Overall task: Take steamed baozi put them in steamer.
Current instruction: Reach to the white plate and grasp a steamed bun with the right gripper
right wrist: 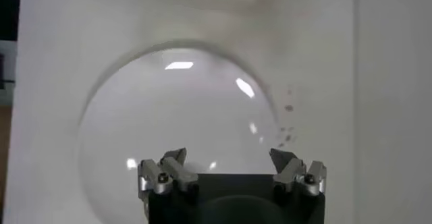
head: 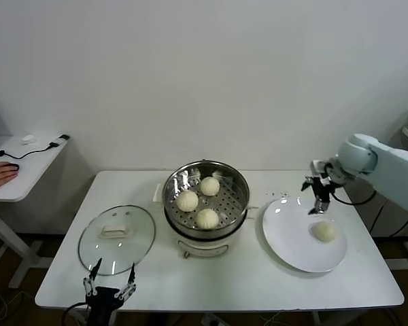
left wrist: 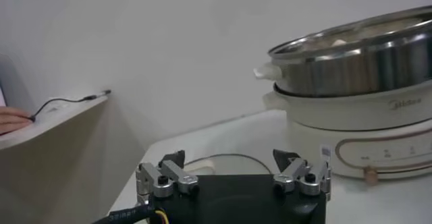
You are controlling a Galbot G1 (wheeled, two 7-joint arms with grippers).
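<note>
The steel steamer (head: 239,182) stands mid-table on its white base and also shows in the left wrist view (left wrist: 351,60). Three baozi lie on its perforated tray: one at the back (head: 209,185), one at the left (head: 187,200), one at the front (head: 207,218). A fourth baozi (head: 324,231) lies on the white plate (head: 285,238) to the right. My right gripper (head: 317,197) hangs open and empty above the plate's far edge, just behind that bun; its wrist view (right wrist: 229,156) shows only bare plate (right wrist: 175,124). My left gripper (head: 109,277) is open and empty at the table's front left edge.
A round glass lid (head: 117,238) with a white handle lies flat left of the steamer, just beyond my left gripper. A side table (head: 24,166) with a cable and a person's hand (head: 0,174) stands at the far left.
</note>
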